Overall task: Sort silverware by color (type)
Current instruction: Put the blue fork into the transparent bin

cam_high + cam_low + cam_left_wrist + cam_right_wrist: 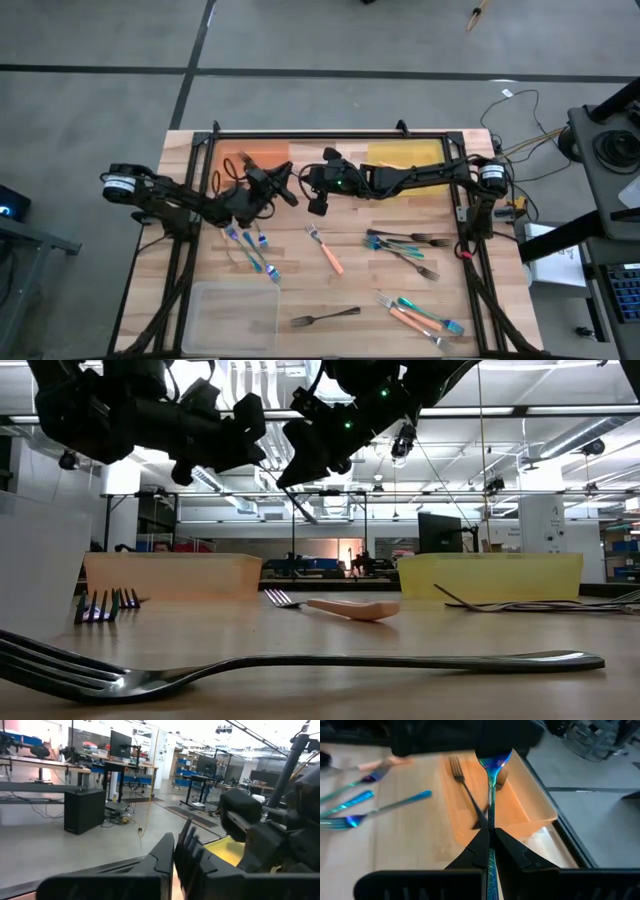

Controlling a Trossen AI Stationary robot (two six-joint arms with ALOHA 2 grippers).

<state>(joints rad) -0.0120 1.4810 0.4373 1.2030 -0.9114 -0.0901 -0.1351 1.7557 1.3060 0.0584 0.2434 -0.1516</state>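
Both grippers meet in the air over the table's far middle, beside the orange tray (262, 156). My right gripper (490, 837) is shut on a slim blue-teal utensil (491, 795), which runs left to my left gripper (285, 190). In the left wrist view my left gripper (187, 865) is shut, with dark tines (187, 840) standing up between its fingers. Other silverware lies flat on the table: blue pieces (252, 250), an orange-handled fork (326, 250), dark and teal forks (405, 245), a dark fork (325, 318). Another dark fork (465, 790) lies in the orange tray. My left gripper pinches the utensil near its head; the tines (186, 832) stick out past the fingertips. In the right wrist view its dark body hides the place of contact. My right gripper pinches the utensil's handle (491, 822) between its two fingers, which lie along it. The utensil is lifted clear above the orange tray's edge.
A yellow tray (405, 155) sits at the far right and a clear tray (235, 310) at the near left. Orange and teal pieces (420, 315) lie near right. A black frame rims the table's far and side edges.
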